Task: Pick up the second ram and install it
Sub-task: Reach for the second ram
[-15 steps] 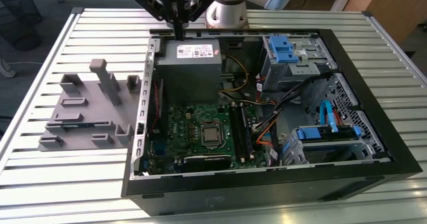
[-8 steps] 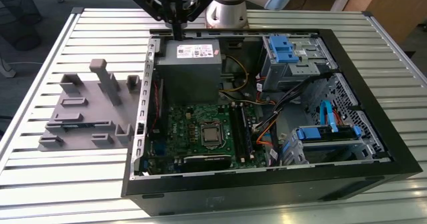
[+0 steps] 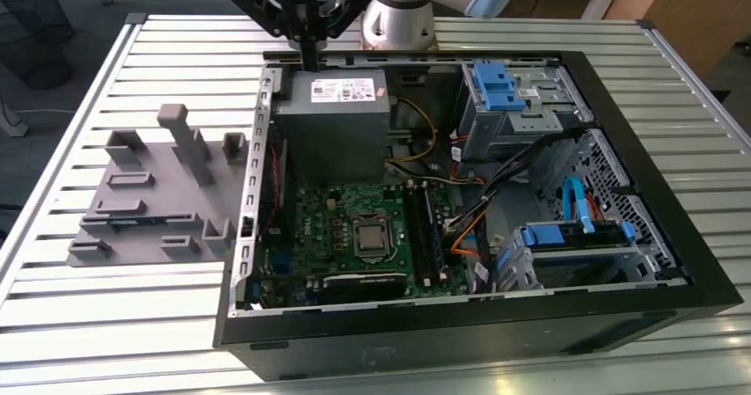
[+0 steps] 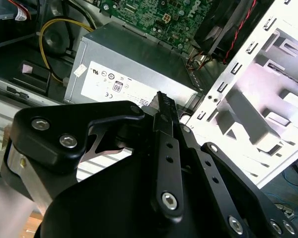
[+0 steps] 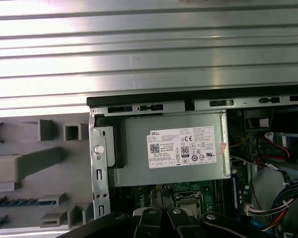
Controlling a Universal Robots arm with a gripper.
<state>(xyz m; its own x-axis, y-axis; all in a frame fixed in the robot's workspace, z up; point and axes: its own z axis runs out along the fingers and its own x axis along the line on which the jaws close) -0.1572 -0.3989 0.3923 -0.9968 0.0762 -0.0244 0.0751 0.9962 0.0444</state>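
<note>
A thin dark strip with bluish marks, which I take for the second ram (image 3: pixel 122 223), lies flat in a slot of the grey fixture (image 3: pixel 158 188) at the exterior view's left; in the first wrist view this ram (image 5: pixel 20 202) sits in the same fixture (image 5: pixel 30 161). My gripper (image 3: pixel 311 63) hangs over the back rim of the open computer case (image 3: pixel 657 149), just above the grey power supply (image 3: pixel 334 105), far from the ram. In the second wrist view the gripper (image 4: pixel 164 100) has its fingers pressed together with nothing seen between them.
The motherboard (image 3: pixel 352 228) lies in the case floor with dark memory slots (image 3: pixel 420 228) beside the processor socket. Blue drive brackets (image 3: pixel 499 87) and loose cables (image 3: pixel 493 184) fill the case's right side. The slatted metal table (image 3: pixel 105 316) surrounds everything.
</note>
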